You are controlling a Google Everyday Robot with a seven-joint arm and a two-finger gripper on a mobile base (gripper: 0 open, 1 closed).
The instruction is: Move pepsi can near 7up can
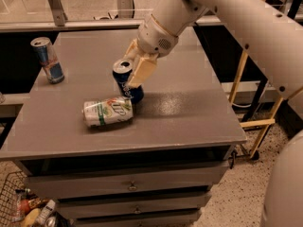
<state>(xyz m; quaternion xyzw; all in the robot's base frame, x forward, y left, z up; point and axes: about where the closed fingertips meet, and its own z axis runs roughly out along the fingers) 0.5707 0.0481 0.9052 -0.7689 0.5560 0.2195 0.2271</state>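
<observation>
The pepsi can (124, 82), dark blue with a silver top, stands upright on the grey table (189, 103) near its middle. The 7up can (108, 111), white and green, lies on its side just in front and to the left of it, almost touching. My gripper (136, 74) comes down from the upper right and sits right against the pepsi can's upper right side, covering part of its body.
A slim blue-and-silver can (47, 59) stands upright at the table's far left. Drawers (132, 186) run below the tabletop. A wire basket with items (28, 207) is on the floor at lower left. A yellow frame (258, 124) stands to the right.
</observation>
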